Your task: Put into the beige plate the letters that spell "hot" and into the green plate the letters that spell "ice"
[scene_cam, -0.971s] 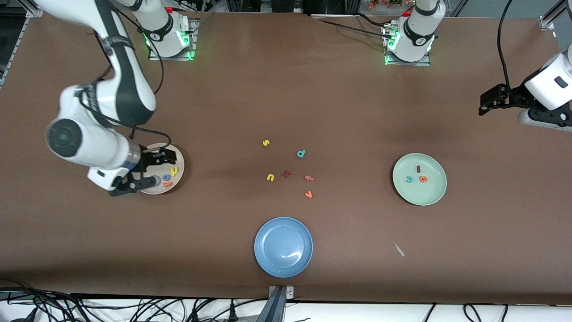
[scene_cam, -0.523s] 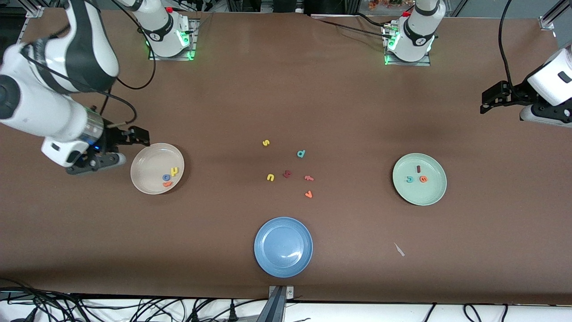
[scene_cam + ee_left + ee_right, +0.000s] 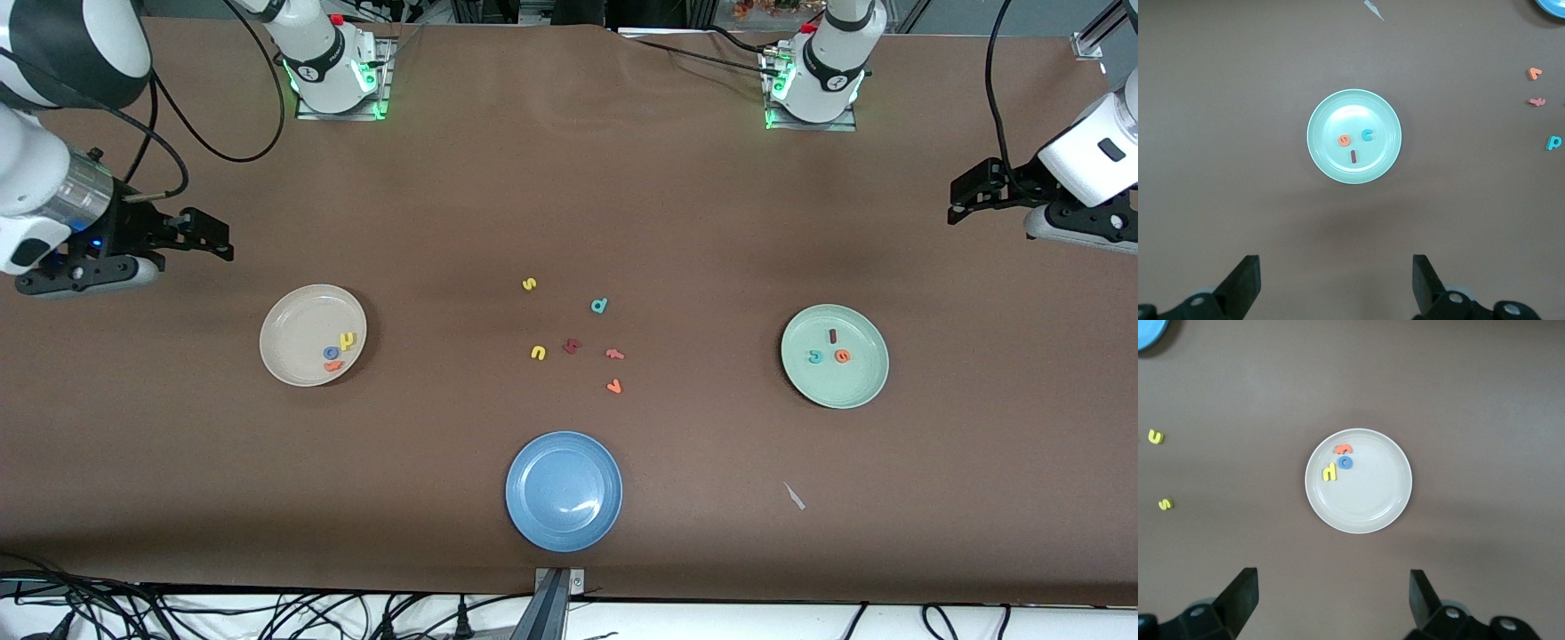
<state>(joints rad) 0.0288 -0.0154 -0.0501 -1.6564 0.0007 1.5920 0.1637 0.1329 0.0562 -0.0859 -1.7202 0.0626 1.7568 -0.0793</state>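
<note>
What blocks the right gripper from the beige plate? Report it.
Nothing visible does. The open right gripper hangs over bare table toward the right arm's end, with only open tabletop between it and the beige plate, which holds three letters.

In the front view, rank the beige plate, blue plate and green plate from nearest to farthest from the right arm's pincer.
The right pincer hangs open over the table's right-arm end.
1. Beige plate: at the right arm's end, holding three letters.
2. Blue plate: mid-table, nearest the front camera.
3. Green plate: toward the left arm's end, holding three letters.
</note>
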